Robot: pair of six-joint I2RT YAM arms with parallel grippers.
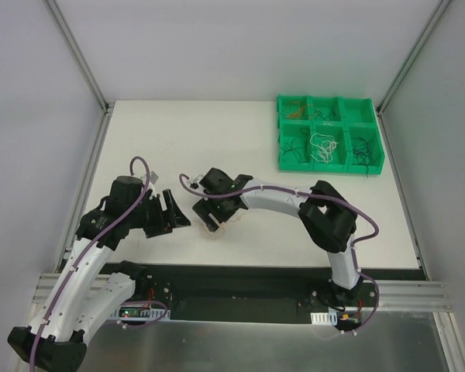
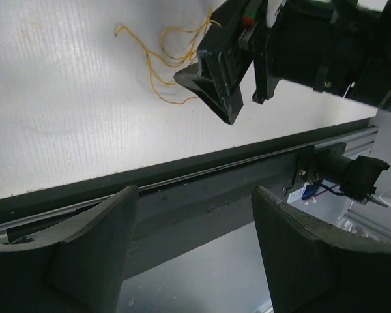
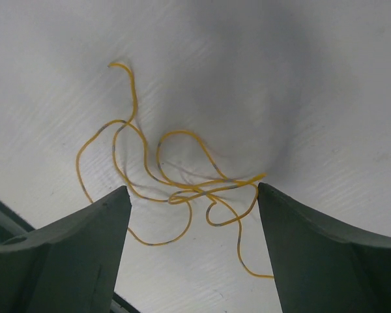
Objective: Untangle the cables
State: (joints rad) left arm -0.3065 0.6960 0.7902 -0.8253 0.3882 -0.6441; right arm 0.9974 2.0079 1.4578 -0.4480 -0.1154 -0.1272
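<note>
You're hovering wide-open, empty right fingers (image 3: 72,254) over the thin curly orange wire (image 3: 182,188); be centring its crossing before pinching.

You've got a hair-thin yellow-orange wire (image 3: 182,189) lying loose and flat on the white table (image 1: 217,132) near its front edge, curled in overlapping loops, while other cables sit in separate compartments of the green bin (image 1: 370,167) at far right: white coil (image 1: 322,144), black strands (image 1: 362,151).

A loose cable (image 3: 176,190) lay on the tabletop (image 1: 178,139) beneath the right gripper (image 1: 215,219); the compartment tray (image 1: 330,122) sat behind, far right.
</note>
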